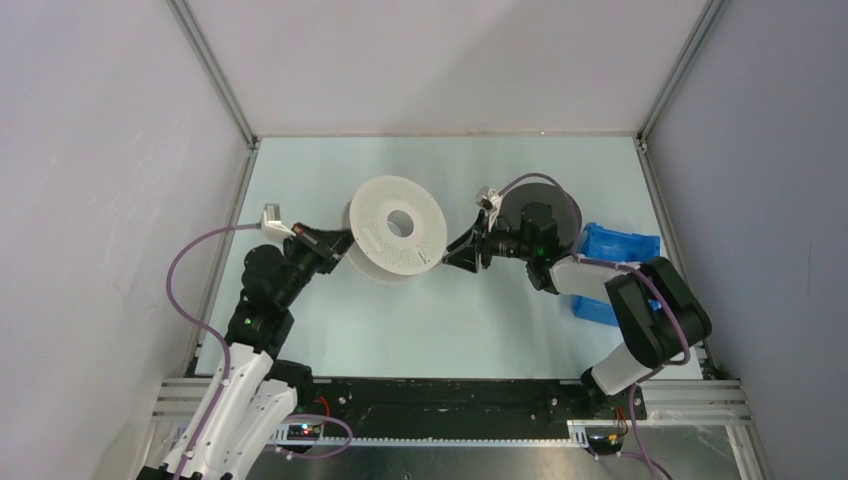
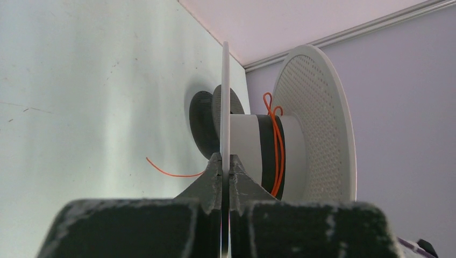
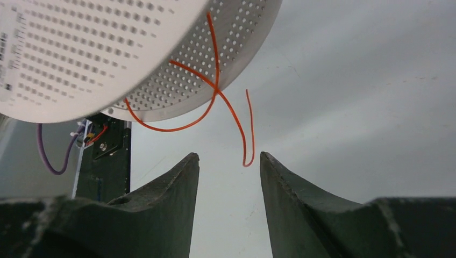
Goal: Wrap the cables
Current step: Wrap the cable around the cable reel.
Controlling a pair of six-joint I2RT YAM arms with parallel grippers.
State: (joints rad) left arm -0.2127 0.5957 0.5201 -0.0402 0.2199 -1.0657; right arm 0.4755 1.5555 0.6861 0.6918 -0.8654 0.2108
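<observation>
L gripper is clamped shut on the rim of the white perforated plastic spool, holding it on edge. The thin orange-red wire is partly wound on the core. Its loose end hangs off the flange, just above & between R gripper's parted, empty fingers, tail approx vertical in R wrist view. R is nearer.

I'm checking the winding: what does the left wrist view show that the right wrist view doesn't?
Only left wrist: the left gripper, jaws shut on a thin flange of the white spool, and the orange cable wound round its hub. Only right wrist: the right gripper, jaws open, and cable strands crossing a flange's inner face. Both: the white spool and the orange cable.
</observation>
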